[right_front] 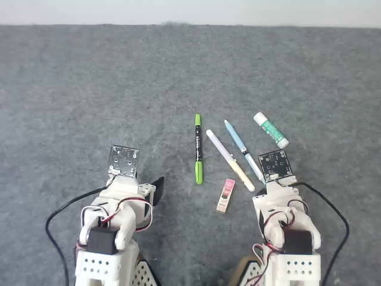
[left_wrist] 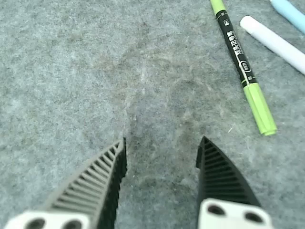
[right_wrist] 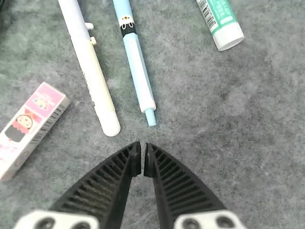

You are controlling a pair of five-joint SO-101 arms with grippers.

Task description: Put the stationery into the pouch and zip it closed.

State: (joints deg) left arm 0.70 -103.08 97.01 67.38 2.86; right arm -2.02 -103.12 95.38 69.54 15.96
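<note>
Several stationery items lie on the grey mat between and ahead of the arms: a green-and-black marker [right_front: 198, 149], a cream pen [right_front: 229, 159], a light blue pen [right_front: 241, 147], a green-and-white glue stick [right_front: 271, 130] and a pink eraser box [right_front: 225, 195]. My left gripper [left_wrist: 163, 148] stands open over bare mat, with the marker [left_wrist: 240, 62] ahead and to its right. My right gripper [right_wrist: 142, 147] is shut and holds nothing, its tips just short of the blue pen's tip [right_wrist: 150, 117]. The cream pen [right_wrist: 90, 67], eraser [right_wrist: 28, 129] and glue stick [right_wrist: 219, 19] lie around it.
The grey felt mat [right_front: 89, 89] covers the table up to a pale strip at the far edge [right_front: 190, 12]. The left arm [right_front: 122, 199] and the right arm [right_front: 280, 205] stand at the near edge, and black cables [right_front: 53, 220] loop beside their bases.
</note>
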